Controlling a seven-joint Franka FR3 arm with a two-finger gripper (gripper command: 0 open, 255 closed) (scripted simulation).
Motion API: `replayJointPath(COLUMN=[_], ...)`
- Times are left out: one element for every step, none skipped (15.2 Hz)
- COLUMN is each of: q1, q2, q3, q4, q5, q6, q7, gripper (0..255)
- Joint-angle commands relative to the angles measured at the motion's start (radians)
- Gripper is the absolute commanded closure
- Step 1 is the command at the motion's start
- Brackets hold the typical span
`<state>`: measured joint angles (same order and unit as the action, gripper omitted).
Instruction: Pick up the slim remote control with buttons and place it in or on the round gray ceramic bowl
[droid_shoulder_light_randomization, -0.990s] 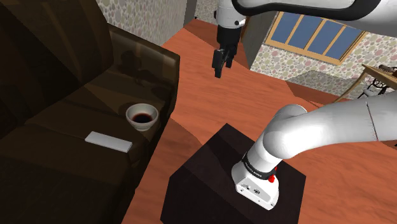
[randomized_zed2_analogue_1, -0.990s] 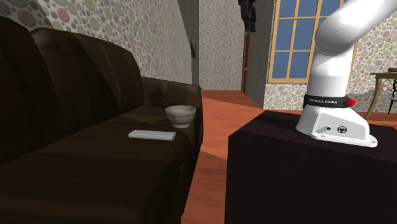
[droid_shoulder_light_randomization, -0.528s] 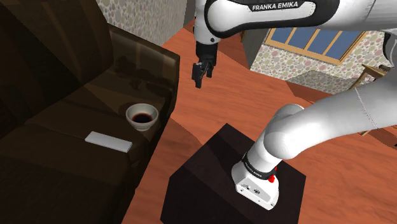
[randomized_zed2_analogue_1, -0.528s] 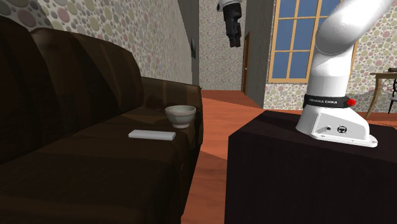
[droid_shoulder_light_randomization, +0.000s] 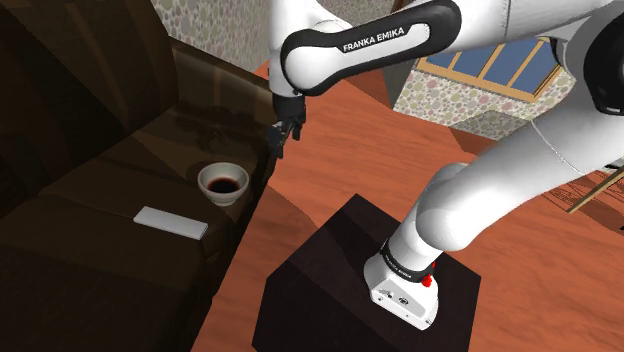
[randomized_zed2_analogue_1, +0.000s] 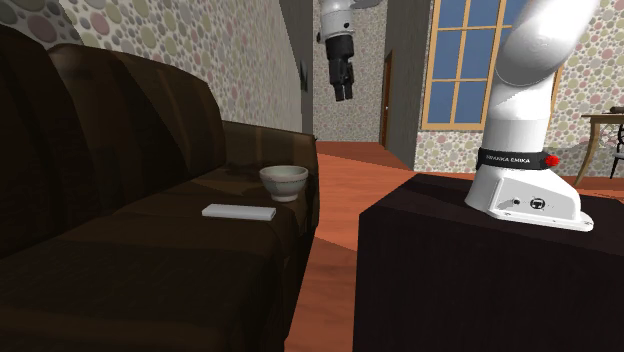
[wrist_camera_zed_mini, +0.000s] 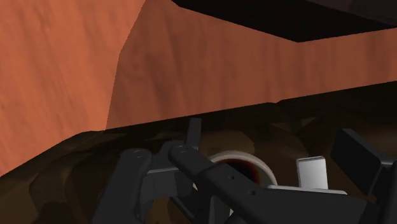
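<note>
Shoulder view: claw (droid_shoulder_light_randomization: 281, 137) is seen small, spread cannot be told, nothing held. Remote (droid_shoulder_light_randomization: 171, 222) is laid flat on sofa (droid_shoulder_light_randomization: 110, 160), near bowl (droid_shoulder_light_randomization: 223, 183). Second exterior view: claw (randomized_zed2_analogue_1: 343, 90) is hung high above bowl (randomized_zed2_analogue_1: 284, 181). Wrist view: bowl (wrist_camera_zed_mini: 251, 164) is half hidden by dark hardware.

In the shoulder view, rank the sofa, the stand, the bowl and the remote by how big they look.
1. sofa, by far the largest
2. stand
3. bowl and remote: about alike. The remote is longer and the bowl is wider, so I won't rank them.
</note>
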<state>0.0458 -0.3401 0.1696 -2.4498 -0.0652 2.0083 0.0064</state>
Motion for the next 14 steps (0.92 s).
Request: replayJointPath(q1=[0.004,0.007,0.010,0.013,0.016,0.019,0.022,0.026,0.031,0.035,0.041,0.046,0.053,0.060], q2=[0.074,0.109,0.144,0.180,0.216,0.252,0.289,0.326,0.363,0.400,0.437,0.474,0.511,0.548], q3=[0.012,0.019,0.026,0.032,0.039,0.045,0.050,0.056,0.060,0.064,0.067,0.070,0.072,0.073], q4=[0.012,0.021,0.032,0.044,0.057,0.072,0.088,0.105,0.123,0.142,0.163,0.184,0.207,0.231], q5=[-0.005,-0.008,-0.013,-0.018,-0.024,-0.031,-0.039,-0.048,-0.058,-0.069,-0.080,-0.092,-0.104,-0.116], q6=[0.068,0.096,0.123,0.149,0.174,0.198,0.220,0.242,0.262,0.281,0.299,0.316,0.331,0.345], q7=[0.009,0.015,0.022,0.029,0.037,0.045,0.053,0.062,0.070,0.080,0.089,0.098,0.107,0.116], gripper=[0,0,0,0,0,0,0,0,0,0,0,0,0,0])
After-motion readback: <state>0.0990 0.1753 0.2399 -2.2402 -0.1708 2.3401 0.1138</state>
